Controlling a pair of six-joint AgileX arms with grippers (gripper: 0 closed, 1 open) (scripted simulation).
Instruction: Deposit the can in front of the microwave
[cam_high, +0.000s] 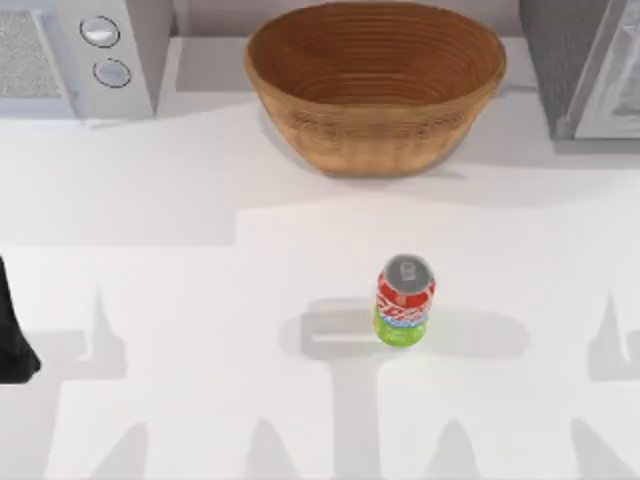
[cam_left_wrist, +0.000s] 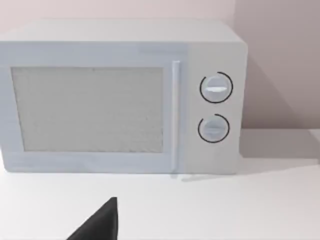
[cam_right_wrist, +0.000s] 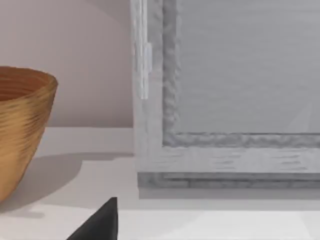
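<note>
You find the can (cam_high: 404, 301) upright and unheld toward the tabletop's (cam_high: 180, 300) near edge, right of centre, because neither arm has reached it, jaws' state untellable, and the microwave (cam_high: 75, 55) waits at the far-left corner.

The can (cam_high: 404, 301) is showing a silver top, a red band, a white-blue middle and a lime-green base. The microwave (cam_left_wrist: 120, 97) is looking pale grey-white with a speckled window. The basket (cam_high: 375, 85) is showing brown woven ridges, on the white table (cam_high: 200, 300).
</note>
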